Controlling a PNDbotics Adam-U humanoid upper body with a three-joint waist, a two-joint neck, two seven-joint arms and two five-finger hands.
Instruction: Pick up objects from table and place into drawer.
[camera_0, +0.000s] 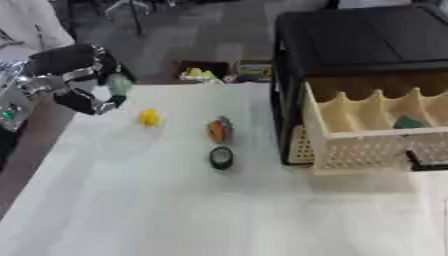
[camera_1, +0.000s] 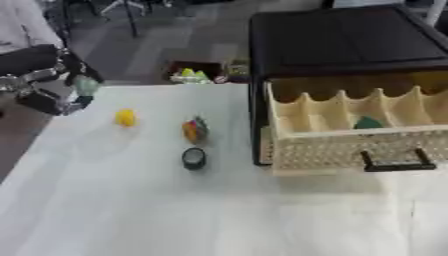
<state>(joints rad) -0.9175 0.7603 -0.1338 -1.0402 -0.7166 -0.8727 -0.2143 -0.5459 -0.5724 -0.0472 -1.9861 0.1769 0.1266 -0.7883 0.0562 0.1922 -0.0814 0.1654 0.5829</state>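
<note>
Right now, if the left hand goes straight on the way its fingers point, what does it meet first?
Probably not the small yellow object: the left hand, curled around something pale green, points right and nearly level, above it. Depth is unclear.

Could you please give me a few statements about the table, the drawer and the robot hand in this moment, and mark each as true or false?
1. The drawer stands pulled open. True.
2. The left robot hand rests flat on the table. False: it is raised near the table's far left corner, fingers curled round a pale green object.
3. A small yellow object lies on the table. True.
4. The drawer's compartments hold nothing. False: a green object sits in one compartment.
5. The round black object lies nearer the camera than the orange multicoloured object. True.
</note>
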